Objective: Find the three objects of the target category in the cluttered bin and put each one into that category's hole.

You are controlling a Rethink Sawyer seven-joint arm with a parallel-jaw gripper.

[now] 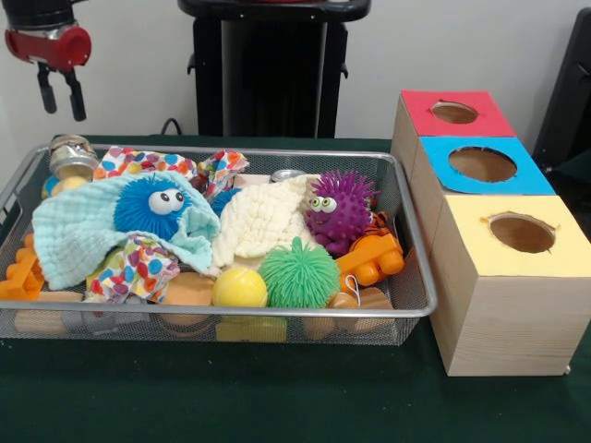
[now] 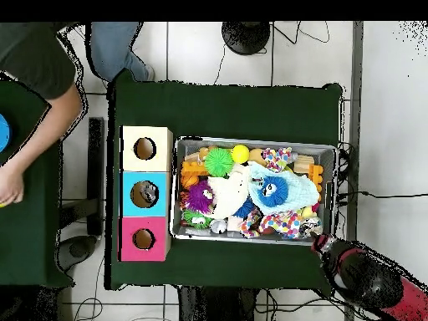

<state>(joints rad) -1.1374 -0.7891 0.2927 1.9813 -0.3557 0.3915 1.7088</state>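
A: Front view first: I have the gripper hanging up at the bin's far corner, above the clutter, fingers spread with nothing between them.

B: So nothing is picked yet?

A: Not that I can see. The fuzzy toys (my guess at the target category) all lie in the bin: the blue ball with eyes on the pale blue cloth, the purple spiky ball toward the boxes, the green spiky ball at the near rim beside the yellow ball.

B: And the holes?

A: Red box, blue box and yellow box stand just beside the bin. From overhead something grey seems to sit inside the blue hole; I cannot tell what it is. I judge most of the task remains.
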